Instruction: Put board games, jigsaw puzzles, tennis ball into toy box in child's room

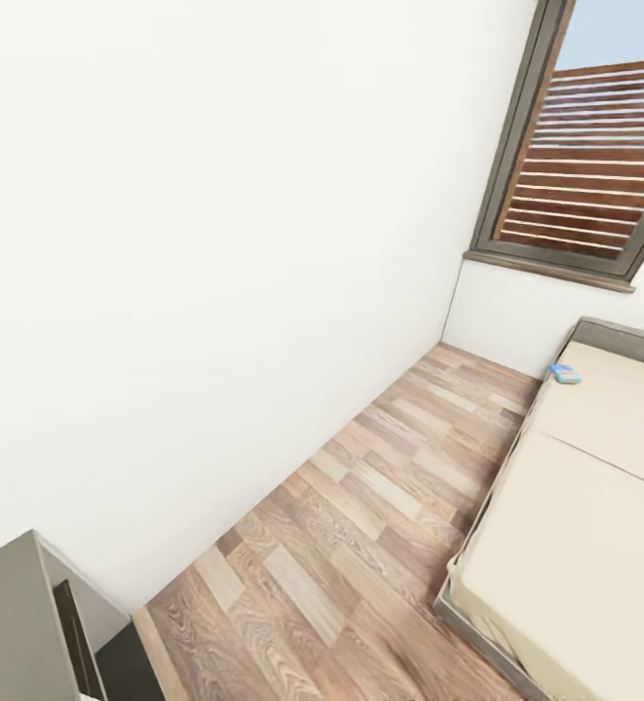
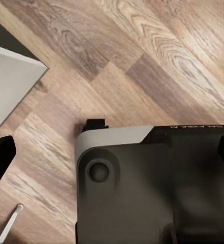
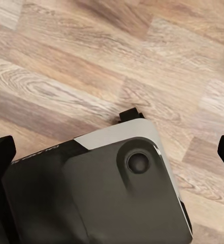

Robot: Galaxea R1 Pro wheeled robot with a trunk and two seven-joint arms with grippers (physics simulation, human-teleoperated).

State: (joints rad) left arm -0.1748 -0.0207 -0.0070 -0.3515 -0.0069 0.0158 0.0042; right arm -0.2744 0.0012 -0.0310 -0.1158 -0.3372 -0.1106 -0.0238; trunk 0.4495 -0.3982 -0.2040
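The head view looks down along a white wall (image 1: 214, 243) to the room's corner, with the wood-plank floor (image 1: 360, 526) running between the wall and the bed (image 1: 575, 545). The bed sits at the right — two cream mattresses side by side in a grey frame, the headboard against the far wall under a window (image 1: 585, 156) with brown slats outside. One board game (image 1: 564, 373) lies flat on the far mattress, near its left edge and close to the headboard (small in this view, mostly blue with a bit of pink). At the lower left corner a grey panel of the table (image 1: 15, 623) juts in, with a dark gap beside it.

Both wrist views look down at the floor and at the robot's dark base with its pale grey rim. In the left wrist view the left gripper (image 2: 112, 157) shows black fingertips at the two side edges, spread wide, with nothing between them; a pale grey panel (image 2: 10, 86) stands off to one side. In the right wrist view the right gripper (image 3: 112, 157) is likewise spread wide and holds nothing.
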